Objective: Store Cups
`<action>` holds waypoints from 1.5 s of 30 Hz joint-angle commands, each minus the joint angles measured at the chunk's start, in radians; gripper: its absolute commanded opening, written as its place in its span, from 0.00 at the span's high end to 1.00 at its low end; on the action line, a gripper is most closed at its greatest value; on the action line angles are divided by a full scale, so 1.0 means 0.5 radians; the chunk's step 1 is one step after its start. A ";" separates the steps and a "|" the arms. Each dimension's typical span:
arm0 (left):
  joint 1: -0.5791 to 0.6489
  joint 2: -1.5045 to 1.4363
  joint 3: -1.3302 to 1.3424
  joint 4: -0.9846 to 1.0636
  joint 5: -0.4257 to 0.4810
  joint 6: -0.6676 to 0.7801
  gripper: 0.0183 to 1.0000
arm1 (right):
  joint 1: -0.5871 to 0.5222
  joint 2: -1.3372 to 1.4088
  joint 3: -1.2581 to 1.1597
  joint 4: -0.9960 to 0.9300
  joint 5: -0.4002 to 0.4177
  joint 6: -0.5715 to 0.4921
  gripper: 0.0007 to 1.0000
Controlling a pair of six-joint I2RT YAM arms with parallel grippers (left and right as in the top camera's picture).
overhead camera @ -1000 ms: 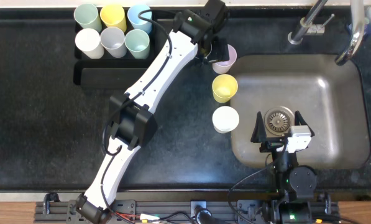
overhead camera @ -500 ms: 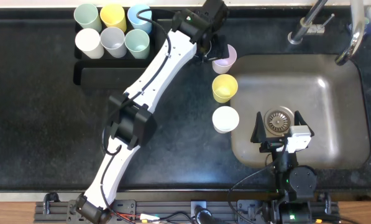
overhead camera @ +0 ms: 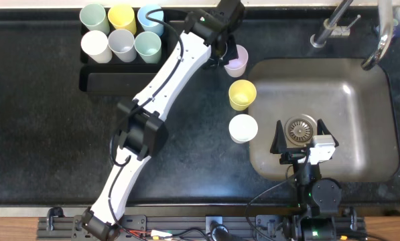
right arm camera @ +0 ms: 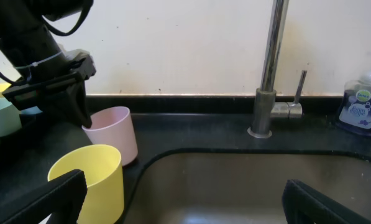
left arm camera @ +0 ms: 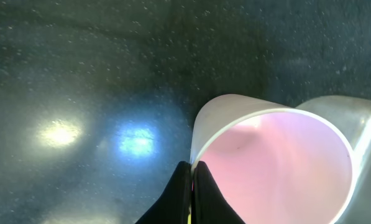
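Fingers [left arm camera: 173,198] of the left gripper [left arm camera: 192,169]: closed on the rim of the pink cup [left arm camera: 278,162], one finger outside the wall and one apparently inside. A rim pinch suits a thin, open-topped cup and leaves its base free to be set down among others. Pink cup: upright or nearly so, on the dark surface [overhead camera: 39,134] just beside the far left corner of the sink [overhead camera: 360,100]. Whether its base is off the surface cannot be told. Left arm: stretched from its base diagonally across the surface, presumably because the loose cups stand far from it. Yellow cup [overhead camera: 242,94] and white cup [overhead camera: 242,127]: upright and mouth-up in a line with the pink one along the sink's left edge, near each other but apart, untouched, probably waiting their turn. Black tray [overhead camera: 119,79]: at the far left of the surface, well apart from the loose cups. It holds six cups in two rows of three, with its near strip bare, and this is judged to be the storage place. Right gripper [overhead camera: 300,128]: over the sink near the drain, fingers spread wide and holding nothing, likely parked clear of the left arm's path. Faucet [right arm camera: 269,74] and soap bottle [right arm camera: 362,102]: behind the sink, not part of the job. Stage: three cups left to store, the first one in hand.
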 commanded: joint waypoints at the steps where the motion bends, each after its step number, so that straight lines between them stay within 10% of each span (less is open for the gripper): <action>1: 0.099 -0.151 0.068 -0.025 -0.057 -0.014 0.98 | -0.005 -0.015 -0.026 0.010 -0.007 -0.007 0.00; 10: 0.346 -0.915 0.067 -0.517 -0.088 -0.018 0.98 | -0.005 -0.015 -0.026 0.010 -0.007 -0.007 0.00; 17: 0.639 -1.598 -0.267 -0.833 -0.570 -0.037 0.98 | -0.005 -0.015 -0.026 0.010 -0.007 -0.007 0.00; 26: 1.398 -2.258 -1.802 -0.340 -0.290 -0.156 0.98 | -0.005 -0.015 -0.026 0.010 -0.007 -0.007 0.00; 45: 1.614 -1.653 -1.865 0.054 -0.059 -0.063 0.98 | -0.005 -0.015 -0.026 0.010 -0.007 -0.007 0.00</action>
